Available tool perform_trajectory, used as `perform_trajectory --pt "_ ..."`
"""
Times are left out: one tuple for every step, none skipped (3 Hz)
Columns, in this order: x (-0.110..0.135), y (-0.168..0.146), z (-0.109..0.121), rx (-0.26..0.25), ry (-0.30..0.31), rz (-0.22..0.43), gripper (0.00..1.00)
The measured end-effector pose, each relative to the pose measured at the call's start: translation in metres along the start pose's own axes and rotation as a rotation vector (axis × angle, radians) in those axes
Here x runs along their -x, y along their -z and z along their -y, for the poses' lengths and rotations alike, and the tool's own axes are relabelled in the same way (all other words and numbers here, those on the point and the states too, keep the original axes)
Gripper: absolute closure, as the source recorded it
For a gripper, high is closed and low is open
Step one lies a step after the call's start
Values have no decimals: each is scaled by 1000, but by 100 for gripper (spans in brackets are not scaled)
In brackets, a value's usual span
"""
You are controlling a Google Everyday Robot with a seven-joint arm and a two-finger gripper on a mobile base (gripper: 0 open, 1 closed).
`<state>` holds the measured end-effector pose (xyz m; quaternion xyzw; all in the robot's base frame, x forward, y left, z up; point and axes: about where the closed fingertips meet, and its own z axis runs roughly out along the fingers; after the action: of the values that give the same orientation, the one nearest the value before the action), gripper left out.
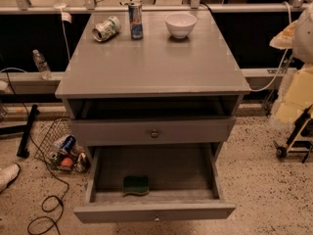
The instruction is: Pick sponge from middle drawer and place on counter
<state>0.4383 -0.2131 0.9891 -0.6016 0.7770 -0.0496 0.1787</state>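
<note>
**A:** Reading left to right from the sponge (136,185), what counts?

**B:** Far to its left, down on the floor, is a wire basket (62,153) of clutter, outside the cabinet and no concern. The sponge itself lies green face up in the open middle drawer (154,212), just behind the drawer's front wall and a little left of its centre.

**A:** And above it?

**B:** The upper drawer (154,131) juts out over the space behind the sponge, so I'd judge a straight descent from above is safer than reaching in at a slant. Higher up is the counter (151,65). At its back are a tipped can (106,28) up and left of the sponge, an upright can (136,20) almost directly over it, and a bowl (180,24) up and right.

**A:** Where is the gripper?

**B:** I take it to be the pale shape at the frame's right edge (305,26), far up and right of the sponge and well apart from it. Whether it is open or closed I cannot tell.

**A:** So how should the pick go?

**B:** Bring it across over the sponge and drop in clear of the front wall. Squeeze gently, since foam gives. Then lift past the upper drawer before heading for the bare front of the counter.
</note>
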Motion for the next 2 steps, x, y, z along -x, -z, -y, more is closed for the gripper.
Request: perform_trajectory --pt "0 0 0 0 0 0 0" --pt "-3 -18 -6 23 -11 7 0"
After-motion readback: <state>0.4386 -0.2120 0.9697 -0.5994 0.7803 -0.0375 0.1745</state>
